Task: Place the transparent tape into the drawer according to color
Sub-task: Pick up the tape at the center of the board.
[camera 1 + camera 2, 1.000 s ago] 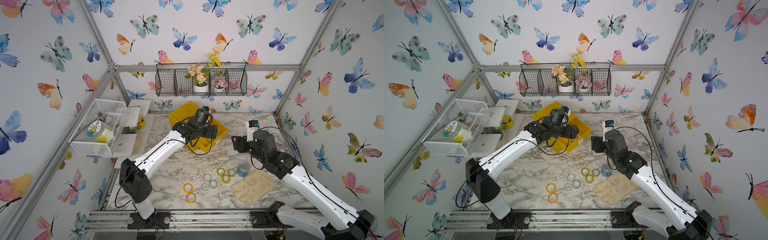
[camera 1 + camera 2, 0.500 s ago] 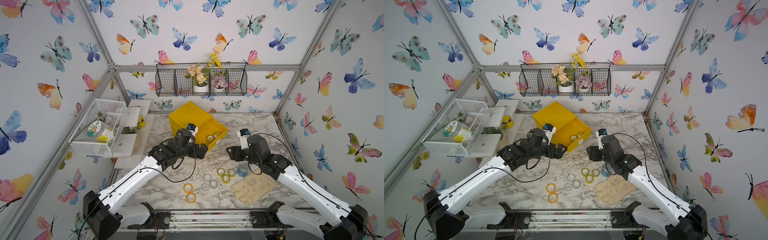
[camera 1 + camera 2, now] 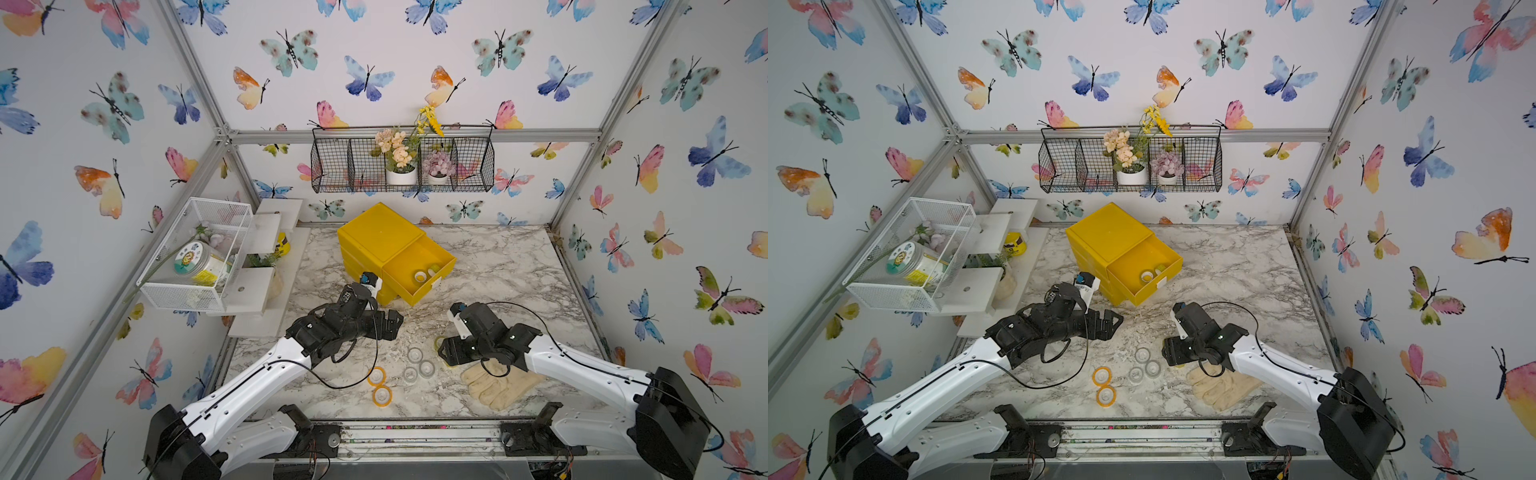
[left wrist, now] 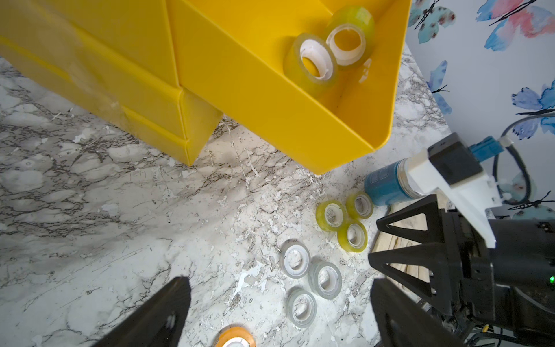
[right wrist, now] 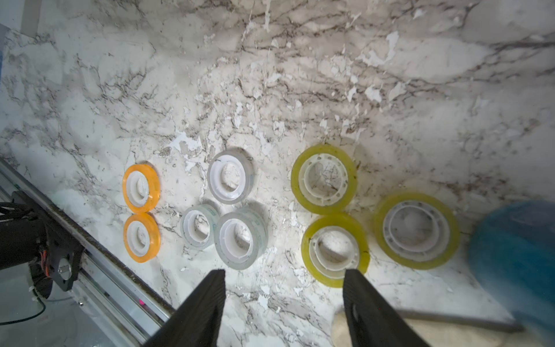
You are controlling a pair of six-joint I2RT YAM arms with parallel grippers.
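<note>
The open yellow drawer sat toward twelve o'clock on the marble table, holding what looked like two yellow-green rolls. Two orange rolls lay near six o'clock, three clear rolls at their two o'clock.

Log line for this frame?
left gripper open, empty | right gripper open over yellow-green rolls | drawer open, yellow-green pair inside | grey rolls, orange rolls on table

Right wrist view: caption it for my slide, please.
Open right pincer over tape on marble table: two orange rolls, three grey rolls, three yellow-green rolls, blue tin.
</note>
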